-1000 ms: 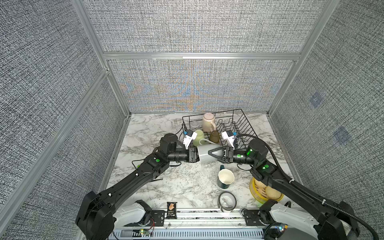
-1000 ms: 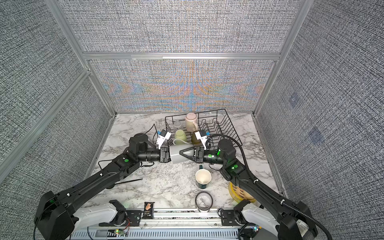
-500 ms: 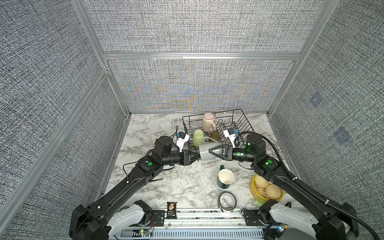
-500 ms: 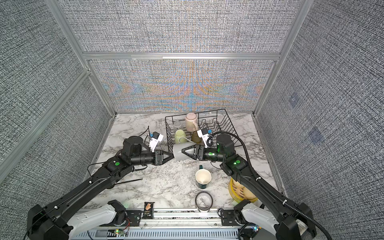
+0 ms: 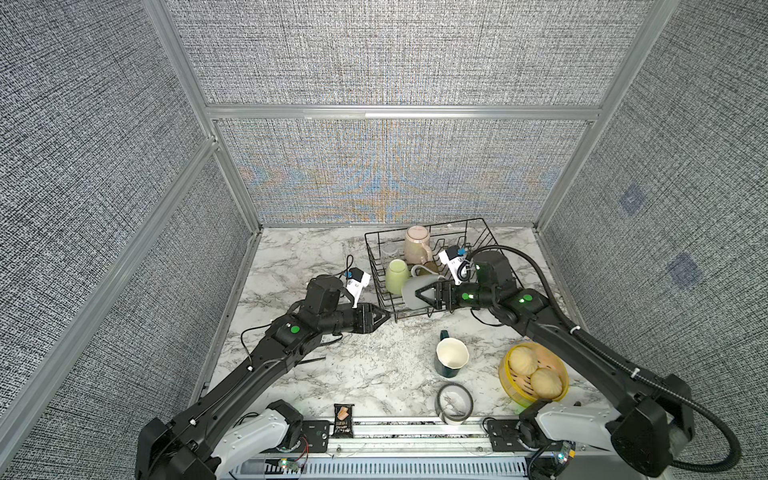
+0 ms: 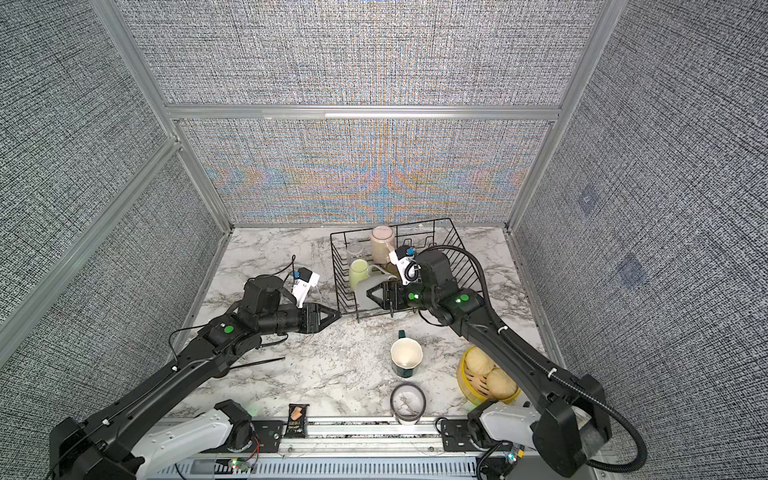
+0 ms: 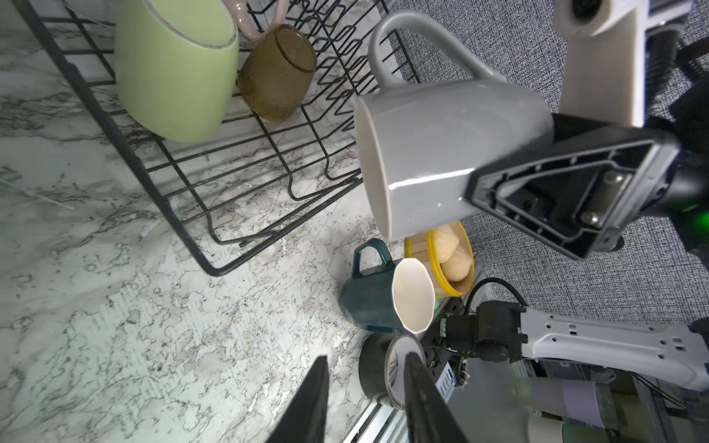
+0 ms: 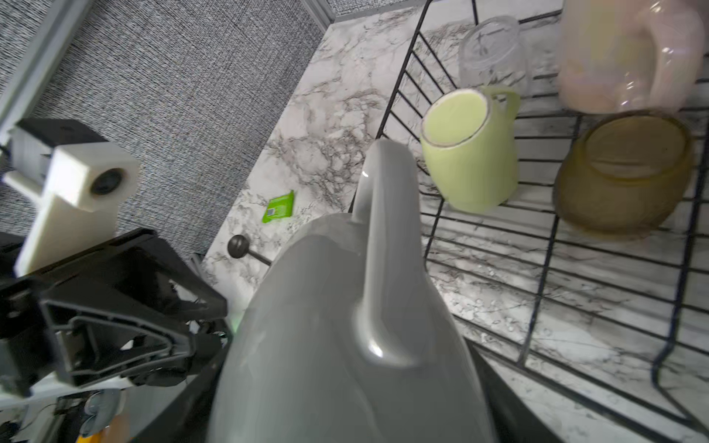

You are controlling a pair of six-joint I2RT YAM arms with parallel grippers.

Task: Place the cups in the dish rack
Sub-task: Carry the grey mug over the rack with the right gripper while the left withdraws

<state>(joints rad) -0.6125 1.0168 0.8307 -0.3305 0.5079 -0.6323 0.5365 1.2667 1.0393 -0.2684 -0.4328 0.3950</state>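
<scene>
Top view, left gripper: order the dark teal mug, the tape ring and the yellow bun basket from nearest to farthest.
From the left gripper:
1. dark teal mug, standing on the table to its right.
2. tape ring, at the table's front edge.
3. yellow bun basket, far right.

The grey mug (image 7: 441, 153) is smooth glazed ceramic with bright glossy highlights, the pale green mug (image 7: 172, 69) a softer satin glaze, the amber tumbler (image 7: 276, 73) pebbled glass, the small clear glass (image 8: 491, 50) plain and shiny, the dish rack (image 7: 215, 271) black coated wire, the tabletop (image 7: 115, 326) polished marble-look, the walls (image 5: 374, 54) coarse woven cloth.
</scene>
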